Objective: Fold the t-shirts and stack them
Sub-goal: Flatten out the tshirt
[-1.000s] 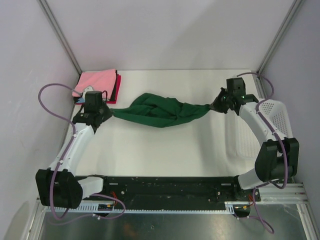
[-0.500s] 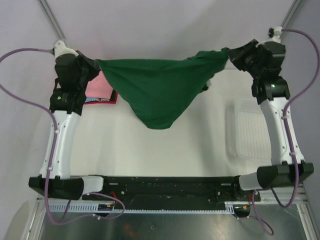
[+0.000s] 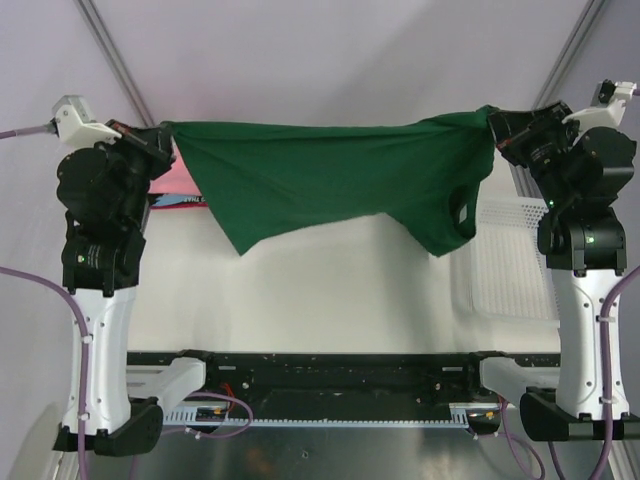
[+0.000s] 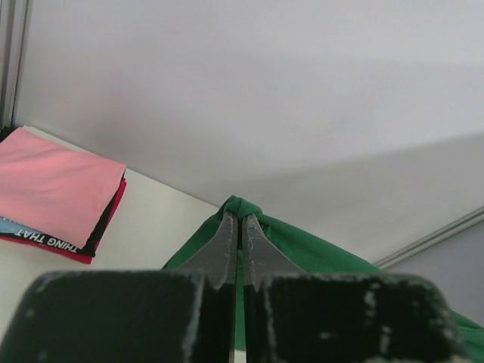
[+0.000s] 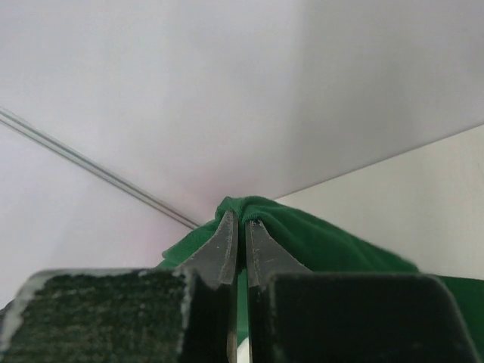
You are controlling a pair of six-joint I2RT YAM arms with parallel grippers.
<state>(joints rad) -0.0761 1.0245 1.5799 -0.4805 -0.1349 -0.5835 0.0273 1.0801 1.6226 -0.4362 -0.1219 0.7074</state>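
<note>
Green t-shirt (image 3: pixel 320 170), 1 pc: hung above desk (image 3: pixel 330 300); L end effector (image 3: pixel 167 130) & R end effector (image 3: pixel 490 120) each clamped on an upper corner. Spread taut, prob. to flatten pre-fold.

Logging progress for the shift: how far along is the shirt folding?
Done: a folded pile, pink on top, lies at the far left. In hand: the green shirt hangs stretched between the left gripper and right gripper, both shut on it. Left: lay it flat, fold it, stack it.
</note>
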